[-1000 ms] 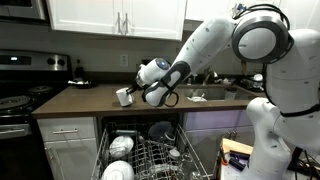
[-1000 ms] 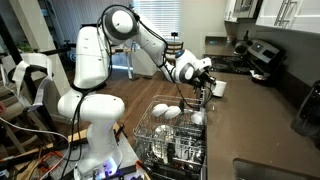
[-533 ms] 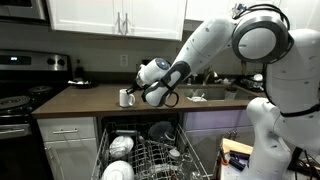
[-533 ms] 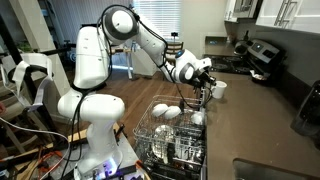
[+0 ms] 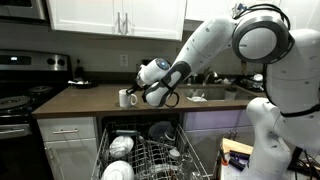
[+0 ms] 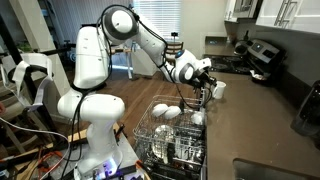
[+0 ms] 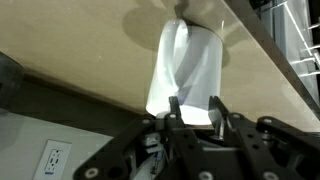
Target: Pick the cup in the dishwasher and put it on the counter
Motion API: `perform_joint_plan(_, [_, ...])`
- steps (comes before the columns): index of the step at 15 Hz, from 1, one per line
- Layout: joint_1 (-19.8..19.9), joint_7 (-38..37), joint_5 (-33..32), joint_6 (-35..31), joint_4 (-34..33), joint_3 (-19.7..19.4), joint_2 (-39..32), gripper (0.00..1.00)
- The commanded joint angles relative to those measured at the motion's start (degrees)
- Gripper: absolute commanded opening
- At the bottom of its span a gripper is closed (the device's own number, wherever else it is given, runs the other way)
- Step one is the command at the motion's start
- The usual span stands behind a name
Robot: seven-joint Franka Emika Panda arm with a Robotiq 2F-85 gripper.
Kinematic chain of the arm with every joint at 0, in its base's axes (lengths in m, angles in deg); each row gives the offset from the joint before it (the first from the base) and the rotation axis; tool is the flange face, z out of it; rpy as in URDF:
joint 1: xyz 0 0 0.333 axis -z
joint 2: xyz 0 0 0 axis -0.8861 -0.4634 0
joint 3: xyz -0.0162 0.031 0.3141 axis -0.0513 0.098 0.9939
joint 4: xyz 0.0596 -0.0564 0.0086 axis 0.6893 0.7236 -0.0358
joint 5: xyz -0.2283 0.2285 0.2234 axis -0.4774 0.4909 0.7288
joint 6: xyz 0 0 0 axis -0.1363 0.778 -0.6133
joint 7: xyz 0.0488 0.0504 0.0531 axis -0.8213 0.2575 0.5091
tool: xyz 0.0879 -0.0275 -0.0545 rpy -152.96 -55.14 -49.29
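Observation:
The white cup is upright at the front of the dark brown counter, above the open dishwasher. My gripper is opening at the cup's side. In the other exterior view, the cup is on the counter by the opening gripper, beyond the dishwasher rack. In the wrist view, the cup sits between my fingertips against the counter.
The pulled-out wire rack holds white bowls and plates. A black-topped stove stands beside the counter, and a sink lies behind my arm. Small items sit at the counter's back. A stove is at the far end.
The cup was tilted in my gripper a second ago. It has turned upright. My gripper is letting it go.

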Motion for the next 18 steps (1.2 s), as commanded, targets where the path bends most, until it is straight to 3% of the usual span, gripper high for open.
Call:
perform_joint_plan(1, [-2.63, -0.19, 0.5, 1.35, 1.57, -2.09, 2.07, 0.67])
perform_joint_plan(8, [-6.01, 1.1, -1.13, 11.73, 2.38, -3.92, 8.09, 1.0])
perform_joint_plan(13, [-11.3, 0.38, -3.58, 22.1, 1.2, -9.05, 11.56, 1.0])
perform_joint_plan(18, [-17.32, -0.31, -10.3, 32.2, -0.22, -15.04, 15.37, 1.0])
